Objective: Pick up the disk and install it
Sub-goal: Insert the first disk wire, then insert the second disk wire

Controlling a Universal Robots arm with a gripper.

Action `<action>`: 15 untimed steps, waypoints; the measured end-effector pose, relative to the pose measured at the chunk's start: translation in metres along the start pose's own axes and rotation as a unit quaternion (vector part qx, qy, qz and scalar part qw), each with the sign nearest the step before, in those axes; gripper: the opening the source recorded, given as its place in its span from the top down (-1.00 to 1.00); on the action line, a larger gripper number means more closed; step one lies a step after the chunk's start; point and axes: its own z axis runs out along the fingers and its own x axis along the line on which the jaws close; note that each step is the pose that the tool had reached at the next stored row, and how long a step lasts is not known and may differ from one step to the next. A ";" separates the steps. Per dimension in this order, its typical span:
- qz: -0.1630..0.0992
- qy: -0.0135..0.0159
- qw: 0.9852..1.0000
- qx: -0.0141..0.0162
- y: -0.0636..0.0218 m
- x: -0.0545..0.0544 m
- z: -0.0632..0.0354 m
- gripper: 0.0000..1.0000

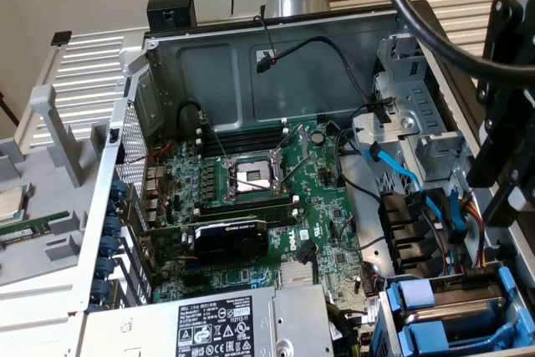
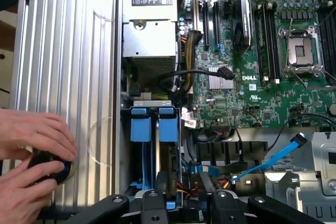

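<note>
- The disk (image 2: pixel 167 128), a flat drive clipped in a blue plastic rail frame, stands on its edge in the metal drive cage (image 2: pixel 124 145) of the open grey computer case (image 1: pixel 251 64). Its white label is hidden.
- Its long axis runs from the blue tab end, which points to the grey power supply box (image 2: pixel 149 24), toward the claw (image 2: pixel 186 198). In the exterior view the tab (image 1: pixel 412 294) is at the left end and the drive runs to that view's right.
- There are two blue-tabbed trays in the cage, side by side and parallel. I take the one with a brown board edge showing to be the disk (this is not certain). The other blue drive tray (image 2: pixel 144 127) is just beside it.
- The black claw hangs over the far end of the cage. Its fingers are about half apart and grip nothing; only coloured wires show in the gap.
- Two hands (image 2: pixel 34 137) of a person rest on one black round object (image 2: pixel 52 167) on the ribbed silver panel (image 2: pixel 68 51).
- On the green board I count one empty processor socket (image 1: pixel 251 177).
</note>
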 end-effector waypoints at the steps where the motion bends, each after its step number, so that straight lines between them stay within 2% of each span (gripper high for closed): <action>1: 0.000 -0.003 1.000 0.000 0.0004 0.000 0.0003 0.26; 4: -0.001 -0.010 1.000 0.000 0.0006 0.000 0.0013 0.26; 8: -0.002 -0.014 1.000 0.001 0.0001 0.000 0.0050 0.26; 15: 0.000 -0.015 1.000 0.001 -0.0028 0.000 0.0071 0.26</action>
